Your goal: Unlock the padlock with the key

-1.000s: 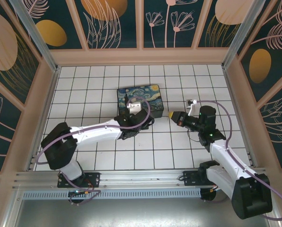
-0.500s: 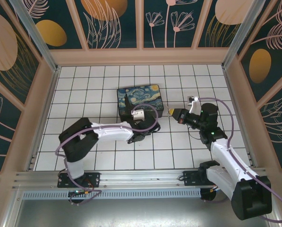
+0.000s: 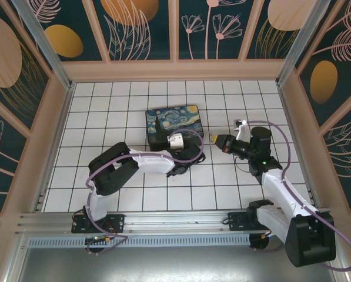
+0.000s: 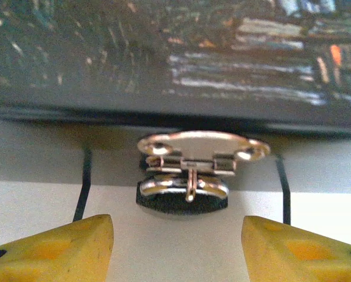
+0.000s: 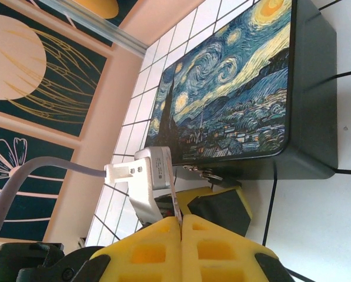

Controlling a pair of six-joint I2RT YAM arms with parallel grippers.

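The tiny silvery padlock (image 4: pixel 184 187) hangs from a metal hasp (image 4: pixel 201 148) on the front wall of the starry-night box (image 3: pixel 175 123). In the left wrist view it sits straight ahead of my left gripper (image 4: pixel 178 252), whose yellow fingers (image 4: pixel 52 249) stand wide apart, close to it and not touching. My left gripper (image 3: pixel 190 156) lies low at the middle of the box's front. To the right of the box, my right gripper (image 3: pixel 216 140) is shut on the key (image 5: pixel 176 207). The key's thin shaft sticks out between the closed tips (image 5: pixel 181 226) and points toward the padlock (image 5: pixel 207 174).
The white left wrist camera mount (image 5: pixel 144 176) and a left finger (image 5: pixel 219 205) lie between the key tip and the hasp. White tiled floor (image 3: pixel 222 182) spreads around the box. Painted walls (image 3: pixel 175 35) enclose the cell.
My left gripper has dropped toward the table at the box's front, the arm folding in. My right gripper has crept slightly up and toward the box with the key.
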